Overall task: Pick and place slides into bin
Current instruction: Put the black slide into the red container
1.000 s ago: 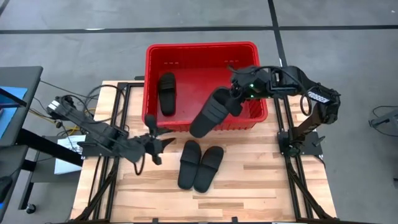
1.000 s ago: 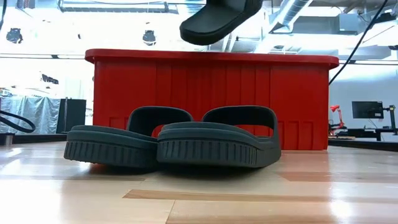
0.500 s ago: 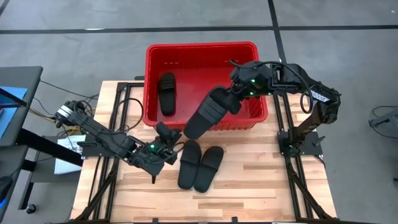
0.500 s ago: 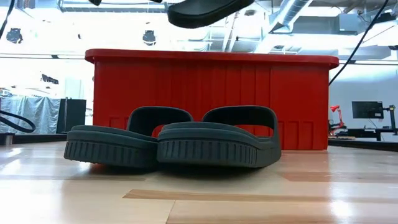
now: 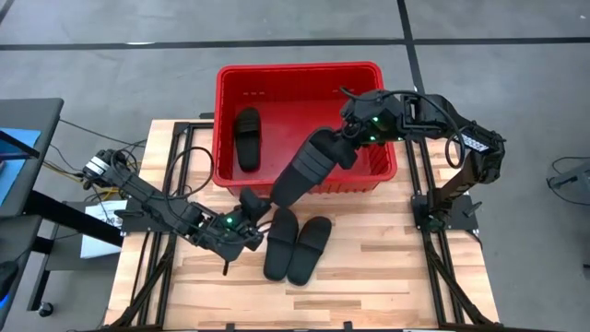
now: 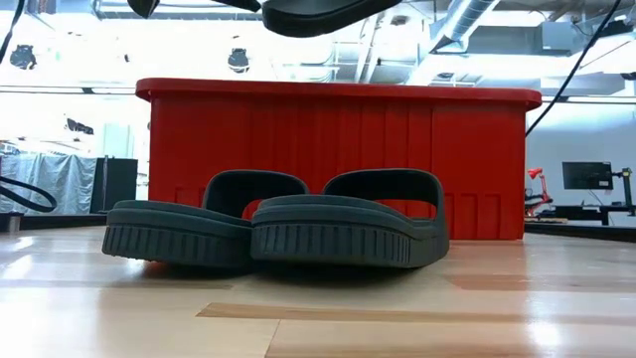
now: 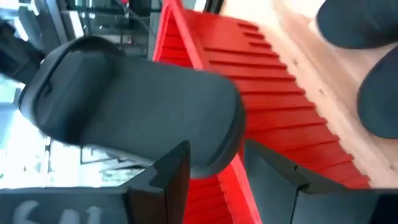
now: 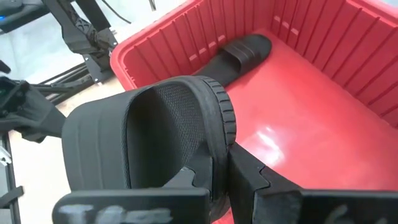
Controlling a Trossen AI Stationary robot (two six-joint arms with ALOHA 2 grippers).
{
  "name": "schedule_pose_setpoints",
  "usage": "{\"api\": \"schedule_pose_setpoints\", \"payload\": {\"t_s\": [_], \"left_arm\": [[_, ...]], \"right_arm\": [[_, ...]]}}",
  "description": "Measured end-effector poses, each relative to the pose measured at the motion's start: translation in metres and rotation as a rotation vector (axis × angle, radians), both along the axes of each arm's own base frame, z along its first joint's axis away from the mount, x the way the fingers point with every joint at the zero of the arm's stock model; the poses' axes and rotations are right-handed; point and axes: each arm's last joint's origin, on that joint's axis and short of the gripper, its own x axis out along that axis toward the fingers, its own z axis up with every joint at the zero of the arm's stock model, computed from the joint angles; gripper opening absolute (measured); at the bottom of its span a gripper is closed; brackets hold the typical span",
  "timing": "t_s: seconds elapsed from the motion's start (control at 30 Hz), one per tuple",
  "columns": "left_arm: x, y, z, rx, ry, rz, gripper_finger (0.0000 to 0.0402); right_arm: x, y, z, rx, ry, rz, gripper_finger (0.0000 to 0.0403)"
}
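While two matte black foam slide sandals (image 5: 297, 246) are lying side by side on the wooden bench (image 5: 387, 277), the left hand (image 5: 249, 219) is hovering just beside them with its fingers apart, gripping nothing. Beyond them, the right hand (image 5: 348, 138) is holding a third black sandal (image 5: 304, 171) by its front end, fingers clamped on it, slanting over the near rim of the large bright red plastic bin (image 5: 297, 72). A fourth sandal (image 5: 247, 137) is lying inside the bin.

Lab/workshop: ceiling ducts (image 6: 467, 20), monitor (image 6: 586, 175)
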Motion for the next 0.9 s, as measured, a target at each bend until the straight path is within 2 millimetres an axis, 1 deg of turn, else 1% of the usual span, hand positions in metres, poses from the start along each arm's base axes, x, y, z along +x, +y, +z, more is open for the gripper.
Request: {"api": "schedule_pose_setpoints", "payload": {"t_s": [0.1, 0.27, 0.4, 0.6, 0.73, 0.9], "left_arm": [[0.001, 0.002, 0.0, -0.001, 0.005, 0.001, 0.0142], [0.004, 0.01, -0.001, 0.034, 0.02, 0.032, 0.0142], [0.01, 0.015, -0.009, 0.067, 0.063, 0.053, 0.0142], [0.025, 0.011, -0.028, 0.117, 0.102, 0.082, 0.0142], [0.029, 0.006, -0.039, 0.177, 0.123, 0.115, 0.0142], [0.029, 0.007, -0.039, 0.191, 0.103, 0.148, 0.0142]], "right_arm": [[0.0, 0.0, 0.0, 0.005, -0.002, 0.005, 0.0011], [0.003, 0.001, 0.002, 0.018, -0.037, 0.026, 0.0011], [0.004, 0.001, 0.003, 0.024, -0.052, 0.036, 0.0011], [0.004, 0.002, 0.004, 0.034, -0.059, 0.049, 0.0011], [0.004, 0.002, 0.004, 0.045, -0.059, 0.06, 0.0011], [0.004, 0.002, 0.004, 0.046, -0.061, 0.061, 0.0011]]}}
